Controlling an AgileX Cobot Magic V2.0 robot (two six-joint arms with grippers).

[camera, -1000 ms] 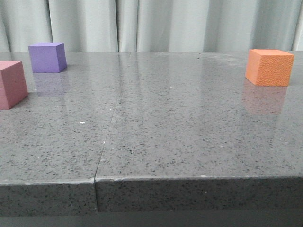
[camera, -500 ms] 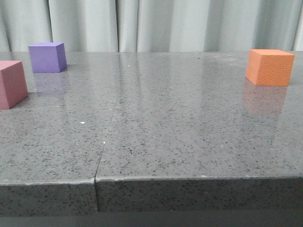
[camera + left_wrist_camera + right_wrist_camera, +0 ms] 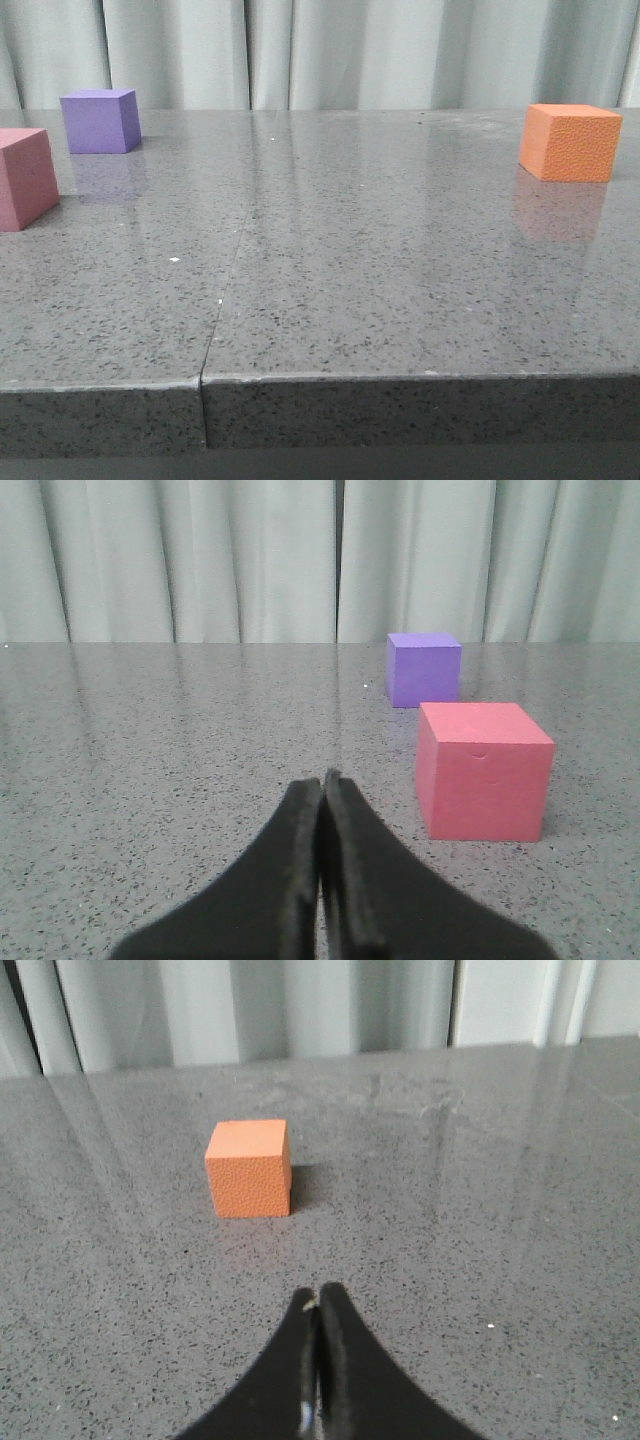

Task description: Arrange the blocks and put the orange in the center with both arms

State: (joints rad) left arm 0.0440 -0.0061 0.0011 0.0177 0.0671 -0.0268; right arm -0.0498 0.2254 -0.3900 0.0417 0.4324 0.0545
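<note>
The orange cube (image 3: 570, 142) sits at the far right of the grey table, and shows again in the right wrist view (image 3: 249, 1168). The purple cube (image 3: 99, 120) stands at the far left, with the dusty pink cube (image 3: 24, 177) nearer, at the left edge of the front view. Both show in the left wrist view, purple (image 3: 423, 668) behind pink (image 3: 483, 770). My left gripper (image 3: 322, 780) is shut and empty, short of the pink cube and to one side. My right gripper (image 3: 319, 1293) is shut and empty, well short of the orange cube. Neither arm shows in the front view.
The speckled grey stone table (image 3: 330, 250) has a seam (image 3: 225, 290) running from its front edge toward the back. A pale curtain (image 3: 330, 50) hangs behind the far edge. The table's front edge (image 3: 400, 378) is close to the camera.
The orange cube sits where it did a second ago. The purple and pink cubes have not moved.
</note>
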